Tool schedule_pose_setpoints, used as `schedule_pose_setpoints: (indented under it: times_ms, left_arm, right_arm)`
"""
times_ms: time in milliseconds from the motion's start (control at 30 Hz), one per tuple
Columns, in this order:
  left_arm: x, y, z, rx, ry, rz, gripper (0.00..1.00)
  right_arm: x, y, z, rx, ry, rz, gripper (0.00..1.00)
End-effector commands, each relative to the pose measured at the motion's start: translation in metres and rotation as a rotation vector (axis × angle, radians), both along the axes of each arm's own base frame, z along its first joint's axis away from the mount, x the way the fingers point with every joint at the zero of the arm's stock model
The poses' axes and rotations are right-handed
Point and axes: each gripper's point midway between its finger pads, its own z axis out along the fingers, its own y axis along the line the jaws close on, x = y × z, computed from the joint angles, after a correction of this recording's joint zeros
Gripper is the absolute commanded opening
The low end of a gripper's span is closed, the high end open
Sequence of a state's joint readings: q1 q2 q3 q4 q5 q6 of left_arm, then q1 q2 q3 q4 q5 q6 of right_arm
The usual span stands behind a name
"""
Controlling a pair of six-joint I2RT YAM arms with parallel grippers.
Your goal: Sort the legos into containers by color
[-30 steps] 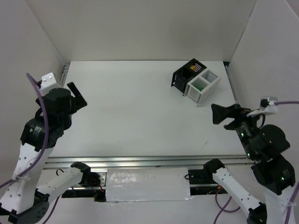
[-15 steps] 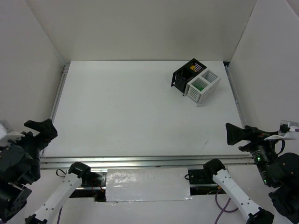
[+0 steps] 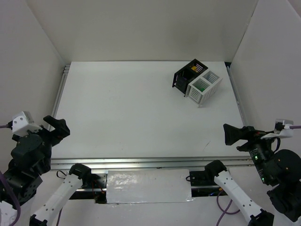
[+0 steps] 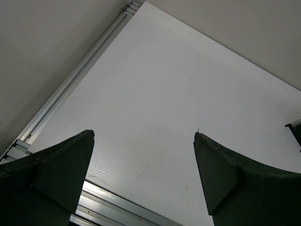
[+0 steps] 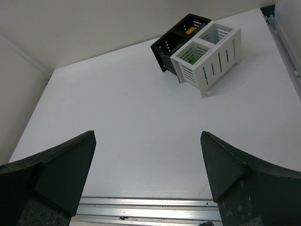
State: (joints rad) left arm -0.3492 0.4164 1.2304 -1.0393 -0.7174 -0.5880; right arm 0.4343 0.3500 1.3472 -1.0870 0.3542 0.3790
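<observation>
The black bin and the white bin stand side by side at the far right of the table. A yellow lego shows inside the black bin and a green lego inside the white one. The right wrist view shows the black bin, the white bin, the yellow lego and the green lego. No other legos show. My left gripper is open and empty at the near left. My right gripper is open and empty at the near right.
The white table is walled on the left, back and right. A metal rail runs along its near edge and another rail along its left edge. A corner of the black bin shows in the left wrist view.
Both arms have drawn back from above the table towards its near edge, the left one coming from the mid left. Both grippers stay open. The bins have not moved.
</observation>
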Motion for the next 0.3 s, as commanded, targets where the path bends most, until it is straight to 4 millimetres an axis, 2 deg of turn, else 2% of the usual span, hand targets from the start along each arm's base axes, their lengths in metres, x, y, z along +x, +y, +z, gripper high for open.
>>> schedule_pose_setpoints:
  times_ms: [0, 267]
  left_arm:
    - [0.012, -0.0077, 0.0075, 0.013, -0.018, -0.034, 0.99]
    - [0.0167, -0.011, 0.0018, 0.016, 0.001, -0.043, 0.99]
  right_arm:
    - [0.0028, 0.0029, -0.0007, 0.006, 0.006, 0.01, 1.0]
    - [0.0068, 0.0053, -0.0037, 0.013, 0.018, 0.009, 1.0]
